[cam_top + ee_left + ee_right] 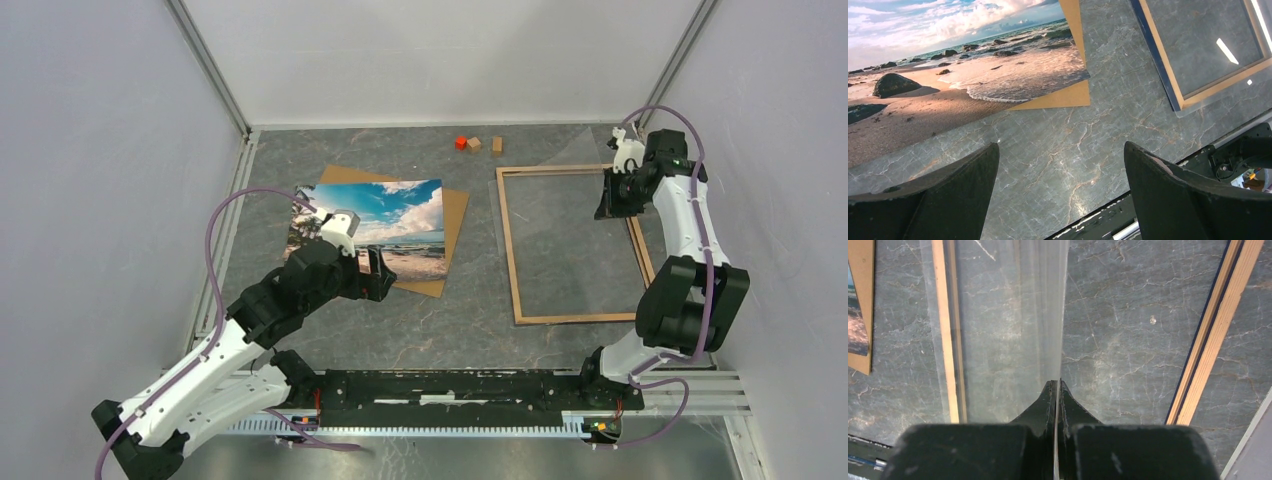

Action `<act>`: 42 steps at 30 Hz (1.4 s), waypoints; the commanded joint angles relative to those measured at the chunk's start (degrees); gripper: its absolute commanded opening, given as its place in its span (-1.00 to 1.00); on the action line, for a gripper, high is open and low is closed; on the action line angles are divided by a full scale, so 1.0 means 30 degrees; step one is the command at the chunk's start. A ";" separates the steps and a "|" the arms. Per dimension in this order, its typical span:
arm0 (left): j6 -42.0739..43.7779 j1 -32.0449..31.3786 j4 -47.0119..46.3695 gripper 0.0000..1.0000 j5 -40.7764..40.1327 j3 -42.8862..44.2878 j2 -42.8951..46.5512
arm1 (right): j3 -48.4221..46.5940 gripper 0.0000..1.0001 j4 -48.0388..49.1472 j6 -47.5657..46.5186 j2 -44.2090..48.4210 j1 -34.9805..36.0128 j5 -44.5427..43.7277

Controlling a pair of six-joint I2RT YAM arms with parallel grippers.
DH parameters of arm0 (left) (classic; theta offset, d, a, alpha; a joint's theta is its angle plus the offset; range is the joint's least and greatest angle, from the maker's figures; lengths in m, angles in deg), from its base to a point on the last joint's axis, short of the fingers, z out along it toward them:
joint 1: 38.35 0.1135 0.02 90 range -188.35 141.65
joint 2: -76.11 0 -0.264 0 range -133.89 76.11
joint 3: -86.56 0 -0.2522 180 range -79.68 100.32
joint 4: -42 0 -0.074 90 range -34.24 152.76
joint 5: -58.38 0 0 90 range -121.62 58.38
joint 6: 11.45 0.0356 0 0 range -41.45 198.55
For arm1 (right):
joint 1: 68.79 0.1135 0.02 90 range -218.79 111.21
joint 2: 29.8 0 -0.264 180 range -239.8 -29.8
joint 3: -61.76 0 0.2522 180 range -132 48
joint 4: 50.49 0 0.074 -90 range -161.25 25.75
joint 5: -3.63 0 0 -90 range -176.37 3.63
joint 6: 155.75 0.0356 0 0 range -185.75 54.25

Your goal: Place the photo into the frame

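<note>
In the top view, the photo (375,222) was seen lying flat on a brown backing board (455,215) left of centre on the table (450,330). The left claw (378,272) was held at the photo's near edge. The frame (508,245) lay flat to the right, wood side up and well apart from the photo. The right claw (607,200) was positioned over the frame's far right part. What it held could not be made out from above. Three small blocks (474,144), one of them red, were set by the far wall.

In the left wrist view, the left claw (1061,150) was shown spread wide with nothing between its fingers (948,200) and bare table (1063,170) below. The photo (948,75) lay just beyond, on the backing board (1063,97). A corner of the frame (1160,55) was seen at the upper right, its outer side dark blue.

In the right wrist view, the right claw (1058,385) was shown pinched tight on the edge of a thin clear sheet (1013,315), held above the table between the rails of the frame (1219,325). A strip of the photo (854,325) was caught at the left border.
</note>
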 commanded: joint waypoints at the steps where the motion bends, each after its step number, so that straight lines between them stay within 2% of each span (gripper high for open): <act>1: -0.0080 -0.0082 -0.0559 1.00 -0.0355 0.0147 -0.0155 | 0.0284 -1.00 0.2133 -0.0514 -0.0133 -0.0304 -0.0164; 42: 0.0059 -0.0078 -0.0573 1.00 -0.0584 0.0403 -0.0775 | -0.0163 -1.00 0.2632 -0.1107 -0.2126 -0.1707 0.0014</act>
